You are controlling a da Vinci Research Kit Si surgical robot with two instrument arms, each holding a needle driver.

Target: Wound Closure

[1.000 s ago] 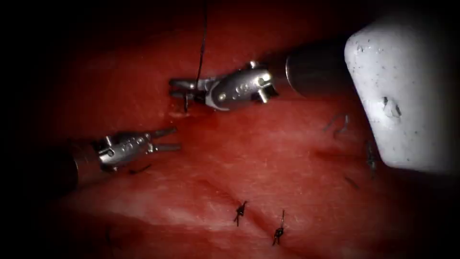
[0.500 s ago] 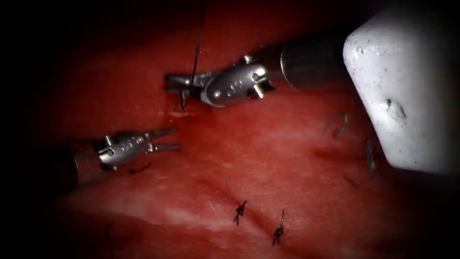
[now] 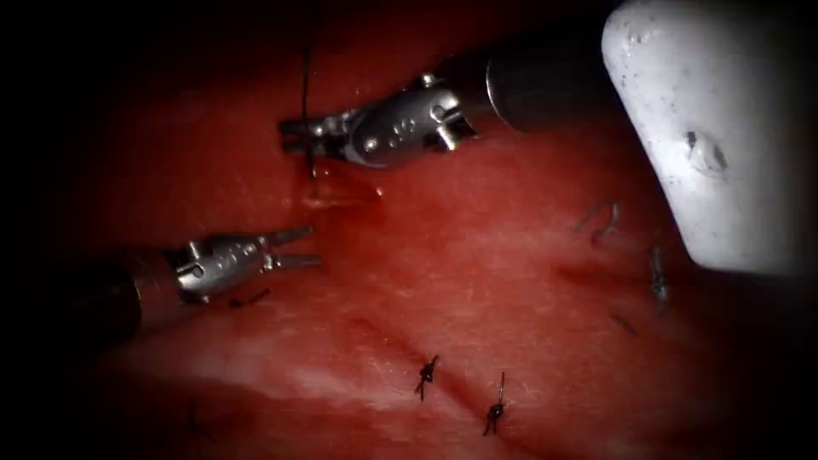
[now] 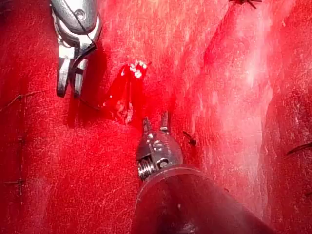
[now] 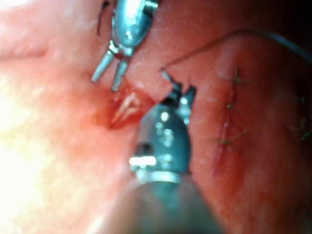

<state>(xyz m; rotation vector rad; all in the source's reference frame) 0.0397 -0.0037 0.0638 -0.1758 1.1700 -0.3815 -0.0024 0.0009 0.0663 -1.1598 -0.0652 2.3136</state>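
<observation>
Tissue spans the endoscope frame, with a large white block at the upper right edge.

The cut runs diagonally through lower centre. Two knotted stitches sit on it, so that stretch reads as closed. My guess is the open work is up at the wet nick in the upper left-centre, where red fluid pools.

Right tool enters from the upper right and has shifted up and left over the last second, tip now just above the nick. Its jaws are pinched on the needle. Only a short dark stub shows, crossing the jaws and pointing down. I can't tell where along the curve the grip sits. The needle tip looks clear of the tissue, hovering just over the nick.

Thread rises straight from the jaws to the top of the frame, and in the right wrist view it arcs away from the tip. It looks lifted off the tissue, probably to keep it clear of the nick.

Left tool sits at left-centre and has not moved. Its jaws are spread and hold nothing. It is parked beside and below the nick, to the left of the cut, likely standing by.

Loose cut thread ends lie at right.
</observation>
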